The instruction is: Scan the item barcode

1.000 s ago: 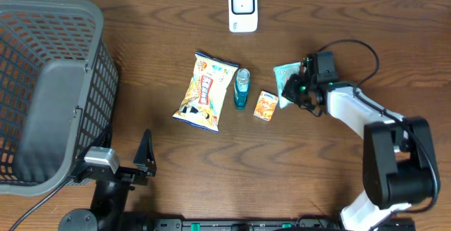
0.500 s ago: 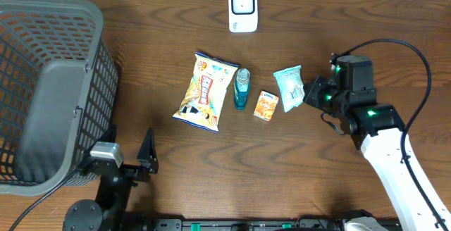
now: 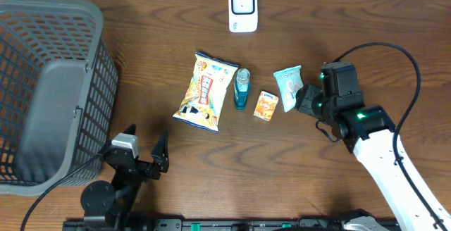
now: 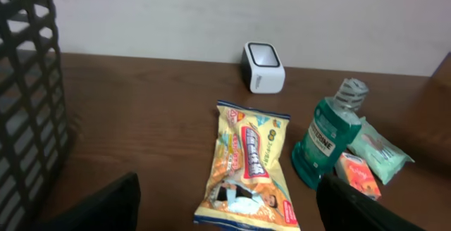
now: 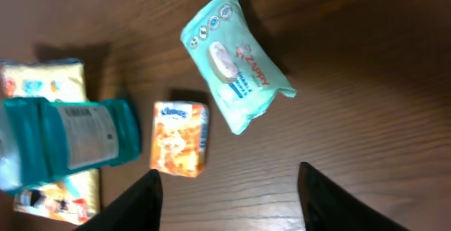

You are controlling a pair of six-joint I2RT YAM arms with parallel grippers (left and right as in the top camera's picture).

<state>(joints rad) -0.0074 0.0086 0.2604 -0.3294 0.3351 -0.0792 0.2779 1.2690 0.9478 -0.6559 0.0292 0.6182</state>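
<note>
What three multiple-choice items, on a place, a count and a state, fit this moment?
1. Where is the scanner?
A. inside the basket
B. at the table's far edge
C. under the snack bag

2. How many goods lie in the mid-table row?
A. two
B. four
C. seven

3. How is the right gripper?
A. shut on the bottle
B. shut on the wipes
C. open and empty

Key:
1 B, it stands alone beyond the snack bag.
2 B, snack bag, bottle, orange pack, wipes.
3 C, its fingers stand apart with only table between them.
</note>
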